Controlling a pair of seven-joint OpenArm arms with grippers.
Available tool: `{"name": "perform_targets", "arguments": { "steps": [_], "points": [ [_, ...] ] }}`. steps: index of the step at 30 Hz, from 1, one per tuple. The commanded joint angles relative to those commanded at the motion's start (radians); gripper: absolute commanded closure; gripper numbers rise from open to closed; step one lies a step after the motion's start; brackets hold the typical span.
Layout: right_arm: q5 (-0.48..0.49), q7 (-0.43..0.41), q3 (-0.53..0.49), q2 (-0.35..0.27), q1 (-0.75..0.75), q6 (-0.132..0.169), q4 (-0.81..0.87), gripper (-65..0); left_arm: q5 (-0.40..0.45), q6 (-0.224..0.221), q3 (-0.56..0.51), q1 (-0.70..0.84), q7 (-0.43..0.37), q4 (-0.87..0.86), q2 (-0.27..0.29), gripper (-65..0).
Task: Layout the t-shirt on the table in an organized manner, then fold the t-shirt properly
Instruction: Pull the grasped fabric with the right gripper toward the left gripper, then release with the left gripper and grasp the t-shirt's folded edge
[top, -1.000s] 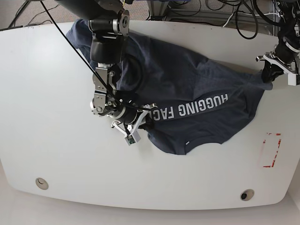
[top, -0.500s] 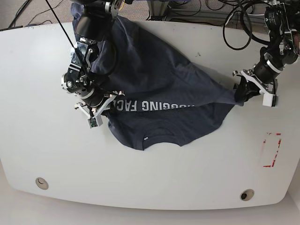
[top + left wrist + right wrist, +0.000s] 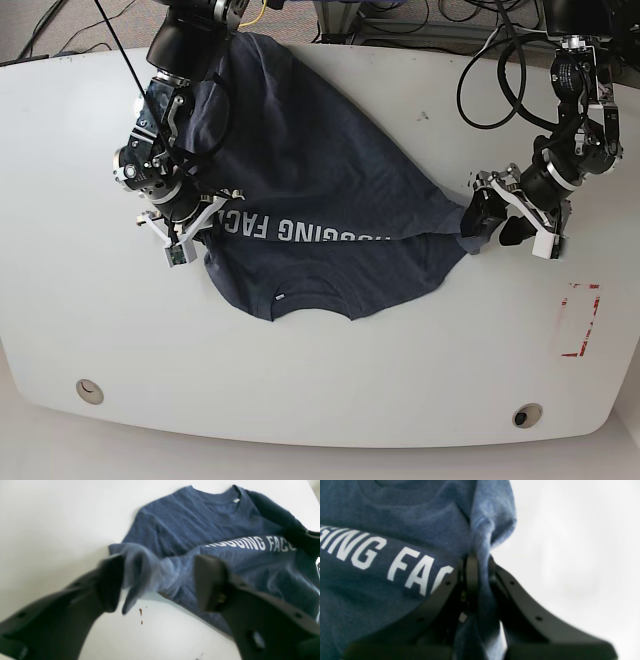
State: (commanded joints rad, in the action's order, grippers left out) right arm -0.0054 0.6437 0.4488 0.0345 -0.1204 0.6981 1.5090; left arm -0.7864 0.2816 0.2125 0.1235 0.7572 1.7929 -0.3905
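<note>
One t-shirt (image 3: 330, 170); one counter (image 3: 330, 380), bearing two holes (image 3: 89, 390) and one red tape mark (image 3: 578, 320); two arms (image 3: 575, 110).

base looks down from overhead; both wrist views sit close, sharing the t-shirt (image 3: 330, 190) lettering.

T-shirt (image 3: 330, 190) on table (image 3: 320, 380), between left hand (image 3: 490, 222) and right hand (image 3: 195, 215).
</note>
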Motion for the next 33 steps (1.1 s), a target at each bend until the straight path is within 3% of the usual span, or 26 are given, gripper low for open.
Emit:
{"name": "perform_targets", "arguments": {
  "steps": [2, 11, 15, 23, 27, 33],
  "points": [
    [-0.002, 0.000, -0.002, 0.000, 0.000, 0.000, 0.000, -2.5, 0.000, 0.000, 0.028, 0.002, 0.012, 0.000, 0.000, -49.2],
    [-0.002, 0.000, -0.006, 0.005, -0.014, 0.000, -0.005, -2.5, -0.005, 0.005, 0.143, 0.006, 0.258, 0.035, 0.006, -48.5],
    [-0.002, 0.000, -0.008, 0.006, -0.015, 0.000, -0.006, -2.5, -0.028, 0.005, 0.147, 0.058, 0.321, 0.078, 0.054, -48.5],
    [-0.002, 0.000, -0.008, 0.005, -0.031, 0.000, -0.046, -2.5, -0.207, 0.005, 0.129, 0.173, 0.333, 0.094, 0.100, -48.5],
    [0.000, 0.000, -0.008, 0.002, -0.031, 0.000, -0.058, -2.5, -0.193, 0.005, 0.101, 0.195, 0.331, 0.092, 0.129, -48.5],
    [0.000, 0.000, -0.008, 0.002, -0.034, 0.000, -0.060, -2.5, -0.101, 0.005, 0.032, 0.199, 0.330, 0.032, 0.203, -48.5]
  ]
}}
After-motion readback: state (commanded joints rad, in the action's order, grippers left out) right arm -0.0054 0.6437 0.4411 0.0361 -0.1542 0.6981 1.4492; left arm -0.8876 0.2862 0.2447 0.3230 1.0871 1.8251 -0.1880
